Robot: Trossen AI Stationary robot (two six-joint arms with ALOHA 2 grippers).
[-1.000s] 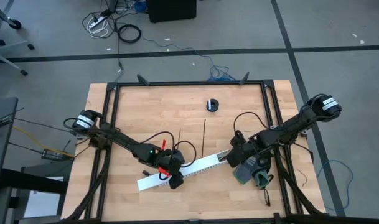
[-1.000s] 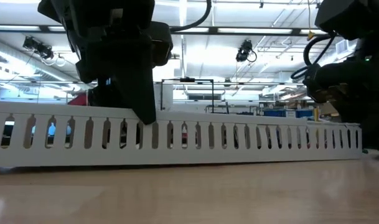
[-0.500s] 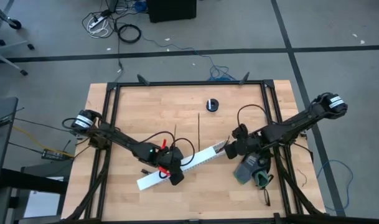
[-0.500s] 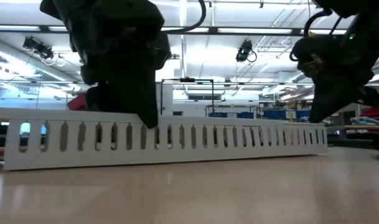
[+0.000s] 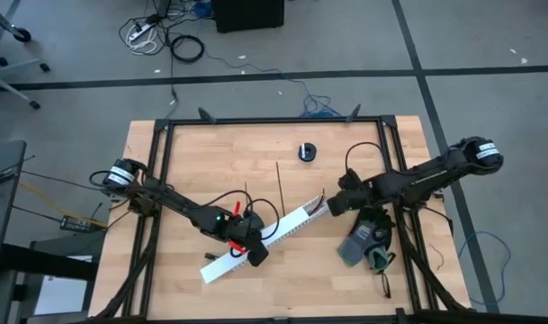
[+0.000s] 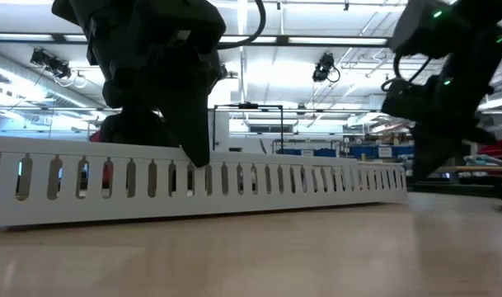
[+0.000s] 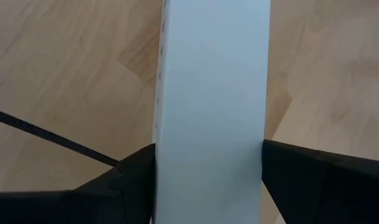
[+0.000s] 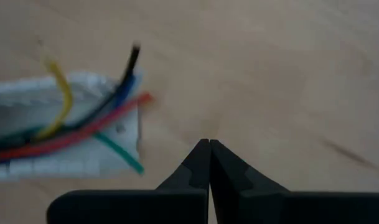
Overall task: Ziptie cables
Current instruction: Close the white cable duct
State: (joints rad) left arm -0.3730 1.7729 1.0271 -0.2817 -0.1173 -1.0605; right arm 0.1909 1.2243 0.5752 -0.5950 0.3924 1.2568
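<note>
A long white slotted channel (image 5: 260, 241) lies slantwise on the wooden table and fills the low view (image 6: 201, 186). The cables, thin yellow, blue, red, green and black wires (image 8: 83, 127), lie in it, their ends sticking out of its right end (image 5: 319, 208). Two thin black zipties (image 5: 280, 187) (image 5: 250, 202) lie flat on the table beyond the channel. My left gripper (image 5: 254, 256) (image 7: 208, 165) straddles the channel near its left end. My right gripper (image 5: 331, 206) (image 8: 209, 147) is shut, just off the channel's right end; a strip of bare table shows between. My left gripper holds the white channel near its left end, pinched across its width with one finger (image 7: 136, 171) on each side wall (image 7: 161, 155). The fingers come from above, pointing down, and lie across the channel. The channel rests flat on the table.
A small black round object (image 5: 307, 151) sits near the far edge. A grey and green object (image 5: 363, 243) lies by the right rail, near my right arm. Black frame rails (image 5: 158, 180) border the table. Bare wood lies in the near middle.
The channel has turned about my left gripper's hold: its right end swung toward the far edge while its left end stayed. My right gripper moved toward the far edge alongside that end. Both zipties slid toward the far left.
</note>
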